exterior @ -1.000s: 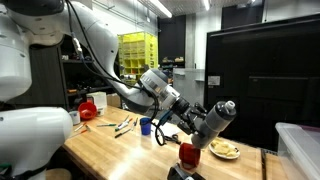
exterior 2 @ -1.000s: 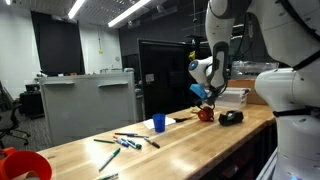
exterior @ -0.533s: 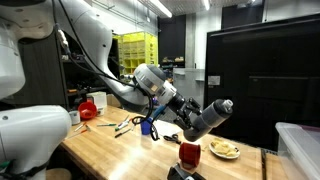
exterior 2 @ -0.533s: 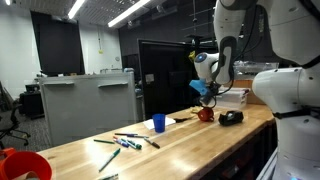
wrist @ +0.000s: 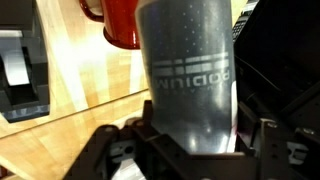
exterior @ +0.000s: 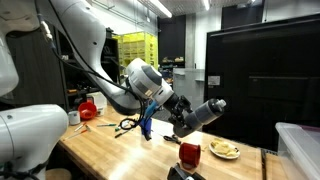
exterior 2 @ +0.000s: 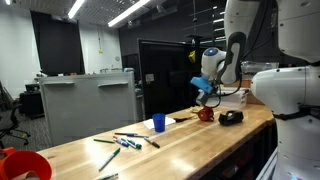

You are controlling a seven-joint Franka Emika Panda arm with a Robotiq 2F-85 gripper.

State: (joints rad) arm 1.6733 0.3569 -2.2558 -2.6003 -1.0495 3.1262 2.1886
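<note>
End effector: the end effector [exterior 2: 206, 96] is hovering low over the table [exterior 2: 200, 142]; its jaws are holding a grey bottle.
Nearest thing: a red mug [exterior 2: 205, 114] is standing upright just beneath it, near a black device [exterior 2: 232, 117].
Progress: a grey bottle is being held up; the mug is seemingly sitting untouched.
Hidden: the grey bottle is filling the wrist view, cutting off the fingertips.

Wrist view's mostly hogged by the held grey bottle, jaws partly hidden; red mug [wrist: 118, 22] is cut off up top.
</note>
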